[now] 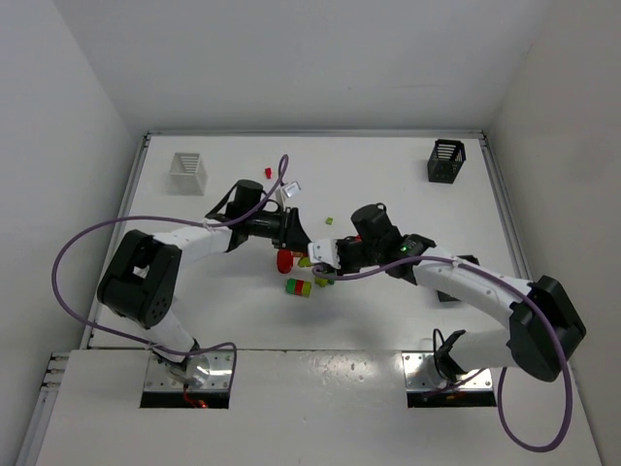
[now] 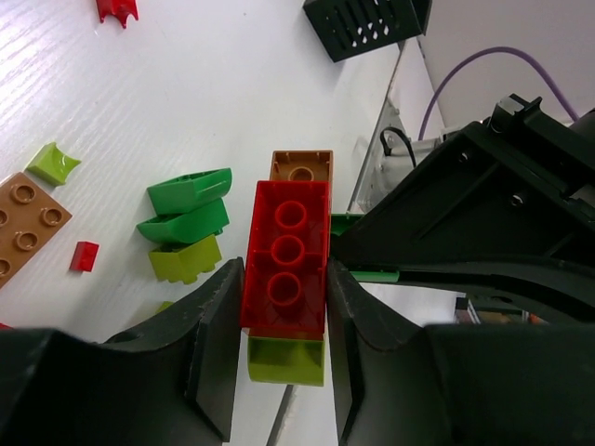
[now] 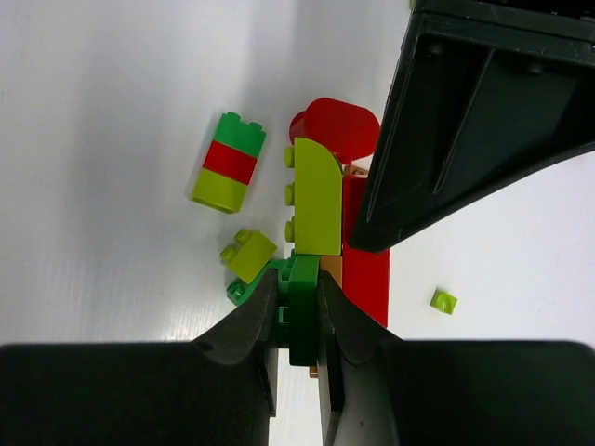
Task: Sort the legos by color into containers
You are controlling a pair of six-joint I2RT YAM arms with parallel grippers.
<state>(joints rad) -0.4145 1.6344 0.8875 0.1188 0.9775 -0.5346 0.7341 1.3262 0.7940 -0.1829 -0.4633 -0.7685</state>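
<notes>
A clump of legos hangs between both grippers at mid-table [image 1: 306,260]. My left gripper [image 2: 284,279] is shut on its red brick [image 2: 286,237], with an orange-brown brick [image 2: 301,165] beyond it and a yellow-green one [image 2: 286,360] below. My right gripper [image 3: 297,288] is shut on the clump's green brick [image 3: 303,311], next to a yellow-green curved brick [image 3: 316,200]. In the top view the left gripper [image 1: 289,254] and right gripper [image 1: 326,258] face each other. A white container [image 1: 188,172] stands far left and a black container [image 1: 445,161] far right.
A green, red and yellow-green stack [image 1: 299,287] lies just in front of the clump. Green curved bricks [image 2: 189,190], a yellow-green brick [image 2: 184,258] and an orange-brown plate [image 2: 23,223] lie loose nearby. Another black basket [image 1: 448,294] is partly hidden under the right arm.
</notes>
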